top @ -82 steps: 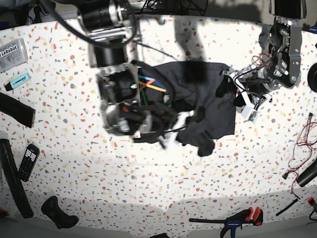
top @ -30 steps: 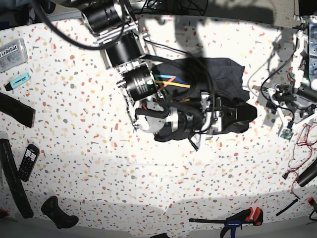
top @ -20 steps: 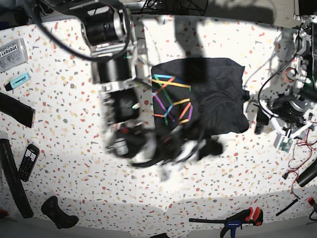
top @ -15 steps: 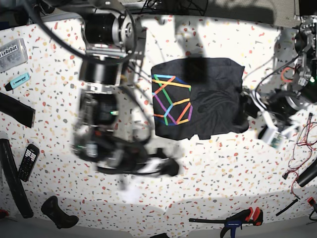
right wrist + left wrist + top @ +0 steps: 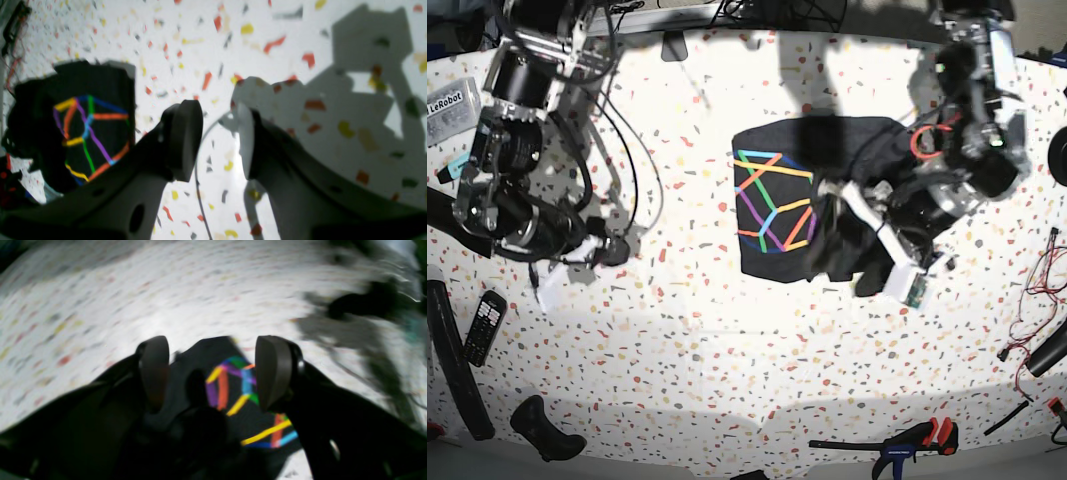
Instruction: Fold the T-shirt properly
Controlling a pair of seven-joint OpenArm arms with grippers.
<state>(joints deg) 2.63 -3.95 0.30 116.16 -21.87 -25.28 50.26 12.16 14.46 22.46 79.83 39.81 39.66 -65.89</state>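
Black fabric of the T-shirt (image 5: 230,396), its rainbow line print turned up, is seen in the left wrist view directly beneath and between the two pads of the left claw (image 5: 213,373); the jaws are spread wide with nothing gripped, and the speckled table (image 5: 100,306) is blurred behind.

In the right wrist view, the right claw (image 5: 217,140) is held over bare table (image 5: 300,50), its jaws standing a narrow gap apart and empty. The T-shirt (image 5: 83,126) lies well off to one side, folded into a compact block.

In the base view, the T-shirt (image 5: 777,200) is laid near the table's middle as a rough rectangle, print uppermost. The left claw (image 5: 842,250) is poised over its right-hand part, while the right claw (image 5: 612,250) hangs well apart from it. Compared with half a second earlier, the right arm has been drawn farther from the shirt and the left arm brought in over it; the shirt's place is unchanged.
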